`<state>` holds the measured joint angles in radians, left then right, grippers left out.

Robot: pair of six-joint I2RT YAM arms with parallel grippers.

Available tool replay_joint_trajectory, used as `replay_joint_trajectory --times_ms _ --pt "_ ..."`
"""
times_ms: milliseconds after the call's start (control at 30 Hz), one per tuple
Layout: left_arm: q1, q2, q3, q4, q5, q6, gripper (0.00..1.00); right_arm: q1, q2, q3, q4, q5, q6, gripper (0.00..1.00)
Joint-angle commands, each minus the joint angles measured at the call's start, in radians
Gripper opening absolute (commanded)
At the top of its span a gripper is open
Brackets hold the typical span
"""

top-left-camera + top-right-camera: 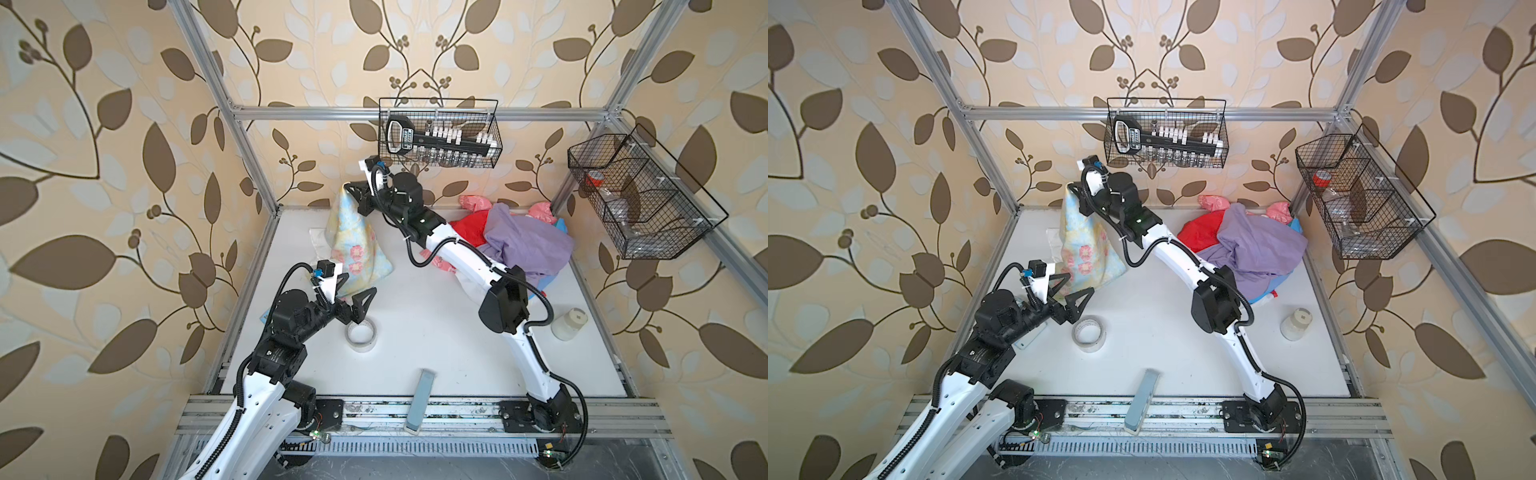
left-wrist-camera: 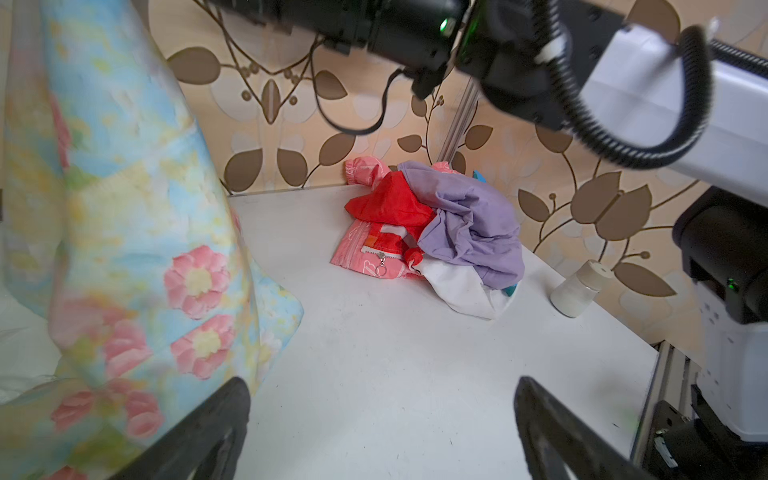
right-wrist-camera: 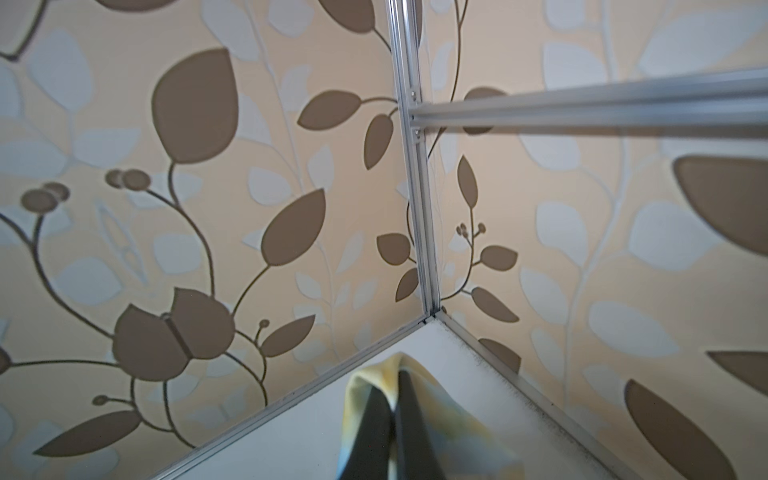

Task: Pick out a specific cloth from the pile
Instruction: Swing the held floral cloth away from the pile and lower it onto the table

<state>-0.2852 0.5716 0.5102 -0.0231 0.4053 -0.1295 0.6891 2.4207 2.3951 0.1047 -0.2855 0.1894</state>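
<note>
We list: the cloth, thin woven fabric, matt, softly creased; the pile, mixed textiles, among them a matt lavender sheet and a slightly sheeny red garment with a metal zip pull; table, smooth matt white board; frame, brushed aluminium profile; wire basket, black coated metal mesh; tape roll, glossy translucent plastic; jar, frosted plastic.

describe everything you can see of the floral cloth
Thin, soft-looking cloth, pale yellow and light blue patches with pink flowers. The right gripper, shut, pinches its top and holds it up, so it hangs as a cone, its lower folds resting on the white table, apart from the pile.
</note>
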Motion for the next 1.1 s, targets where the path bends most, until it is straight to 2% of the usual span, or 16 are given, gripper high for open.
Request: replay_joint_trajectory --times_ms 0,167,300,600,733,933,1067 --pt "-0.012 -0.007 -0.002 0.032 -0.022 0.028 0.99 0.001 0.054 0.025 0.065 -0.085 0.076 0.0" --pt "-0.012 -0.006 -0.004 0.032 -0.034 0.037 0.99 0.001 0.061 -0.078 0.088 -0.167 0.118 0.0" --pt "-0.012 -0.013 -0.003 0.032 -0.037 0.037 0.99 0.043 0.068 -0.15 0.066 -0.226 0.11 0.0" --pt "-0.017 -0.032 -0.01 0.035 -0.048 0.033 0.99 0.055 0.19 -0.124 -0.084 -0.305 0.117 0.0" --pt "-0.02 -0.033 -0.01 0.032 -0.049 0.036 0.99 0.055 0.231 -0.123 -0.174 -0.29 0.09 0.09" --pt "-0.023 -0.035 -0.01 0.03 -0.054 0.036 0.99 0.054 0.264 -0.143 -0.278 -0.26 0.038 0.4" --pt "-0.025 -0.036 -0.012 0.03 -0.058 0.036 0.99 0.051 0.286 -0.147 -0.31 -0.217 0.021 0.49"
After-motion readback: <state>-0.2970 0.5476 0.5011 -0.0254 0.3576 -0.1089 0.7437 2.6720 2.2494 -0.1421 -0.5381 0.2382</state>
